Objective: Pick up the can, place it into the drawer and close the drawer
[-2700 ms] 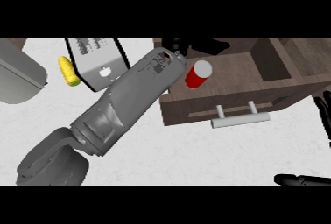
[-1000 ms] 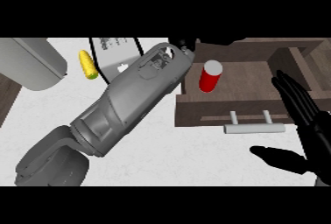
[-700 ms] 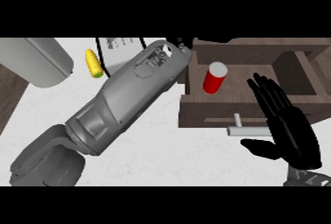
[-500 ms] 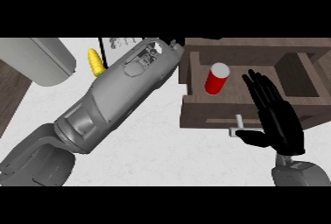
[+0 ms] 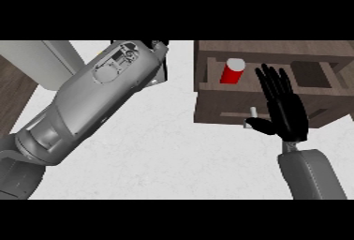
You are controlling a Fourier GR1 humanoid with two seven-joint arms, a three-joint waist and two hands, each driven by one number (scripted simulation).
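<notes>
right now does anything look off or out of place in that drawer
Nothing stands out. The red can stands upright inside the open drawer, and the right hand is open in front of the drawer's face.

A red, white-topped can [image 5: 233, 71] stands in a brown wooden drawer [image 5: 207, 70] beside a black right hand [image 5: 287, 112].

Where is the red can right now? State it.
In the head view, the red can stands upright inside the open drawer at upper right, just left of the right hand.
</notes>
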